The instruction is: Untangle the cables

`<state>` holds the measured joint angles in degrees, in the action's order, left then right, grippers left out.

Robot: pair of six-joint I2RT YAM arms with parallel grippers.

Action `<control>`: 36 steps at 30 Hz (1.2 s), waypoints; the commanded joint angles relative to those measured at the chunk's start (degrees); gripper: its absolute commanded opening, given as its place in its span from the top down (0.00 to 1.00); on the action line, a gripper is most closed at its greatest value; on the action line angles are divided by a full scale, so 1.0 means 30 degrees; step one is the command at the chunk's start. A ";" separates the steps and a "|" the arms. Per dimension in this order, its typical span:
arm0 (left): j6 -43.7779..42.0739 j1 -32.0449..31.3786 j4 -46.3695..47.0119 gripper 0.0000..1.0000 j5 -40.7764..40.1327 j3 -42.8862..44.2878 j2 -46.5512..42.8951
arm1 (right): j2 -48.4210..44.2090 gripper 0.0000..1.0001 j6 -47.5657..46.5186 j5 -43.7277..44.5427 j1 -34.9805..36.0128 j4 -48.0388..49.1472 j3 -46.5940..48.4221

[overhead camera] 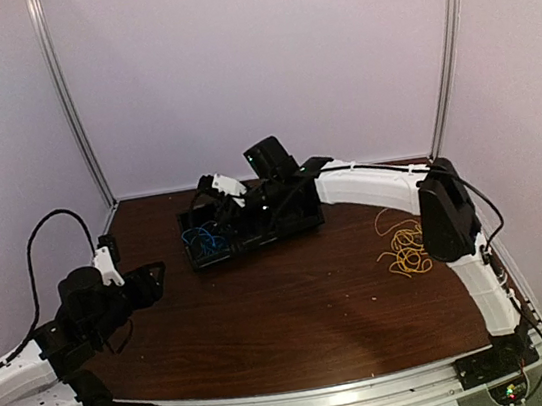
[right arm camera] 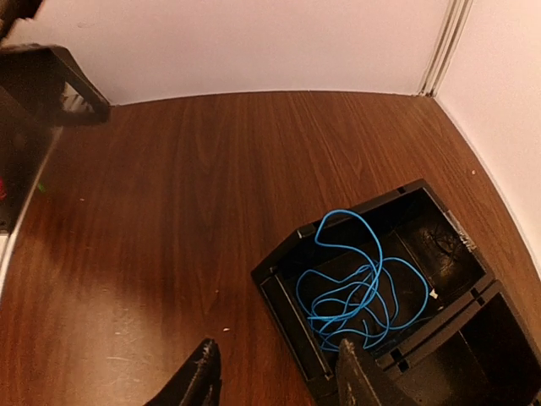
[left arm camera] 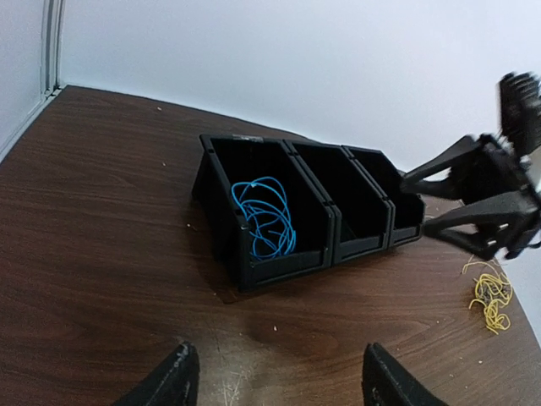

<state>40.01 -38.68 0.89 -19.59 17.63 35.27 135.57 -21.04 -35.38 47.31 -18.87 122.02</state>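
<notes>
Blue cable [right arm camera: 351,306] lies in bin [right arm camera: 275,292]; right claw [right arm camera: 279,385] apart, empty, above it. Left claw [left arm camera: 279,385] apart, idle. Next, likely: fetch yellow cable [overhead camera: 406,250] off tabletop [overhead camera: 296,310].

1. A robot test cell, lab-like: plain white panels [overhead camera: 261,63] framed by aluminium posts [overhead camera: 70,100].
2. Bare wooden table [overhead camera: 286,312]; arm bases [overhead camera: 491,366] bolted to a metal rail [overhead camera: 309,400] (small lights glowing there).
</notes>
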 commanded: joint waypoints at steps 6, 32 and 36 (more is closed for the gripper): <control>-0.4007 -0.0335 0.3625 0.39 0.2893 0.1982 0.4016 | -1.0481 0.48 -0.1769 -0.0958 -0.2568 -0.2880 -0.8309; -0.6434 -0.8295 0.7817 0.37 0.5582 1.1990 2.0440 | -1.0086 0.37 0.2775 -0.1876 -1.6077 -0.2090 -1.6127; -0.6201 -0.8889 0.7820 0.37 0.5566 1.2523 2.1133 | -0.8820 0.37 0.3539 -0.2894 -1.6181 -0.1502 -1.5327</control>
<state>19.92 -64.25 20.56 -3.49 52.34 97.47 107.28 -14.79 -39.24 -0.38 -25.52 72.90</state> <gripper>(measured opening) 0.626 0.631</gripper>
